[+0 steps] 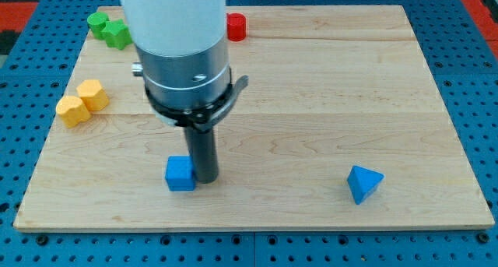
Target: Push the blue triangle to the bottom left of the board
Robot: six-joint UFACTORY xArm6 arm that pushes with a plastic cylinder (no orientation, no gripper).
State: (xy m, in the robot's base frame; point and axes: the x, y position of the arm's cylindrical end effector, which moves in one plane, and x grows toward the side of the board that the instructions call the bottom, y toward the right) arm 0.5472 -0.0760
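Note:
The blue triangle lies near the board's bottom edge, right of centre. My tip rests on the board at lower left of centre, far to the left of the triangle. It touches the right side of a blue cube. The rod hangs from a wide grey and white arm body that hides part of the board's upper left.
The wooden board lies on a blue pegboard table. Two yellow blocks sit at the left edge. Two green blocks sit at the top left corner. A red cylinder stands at the top edge.

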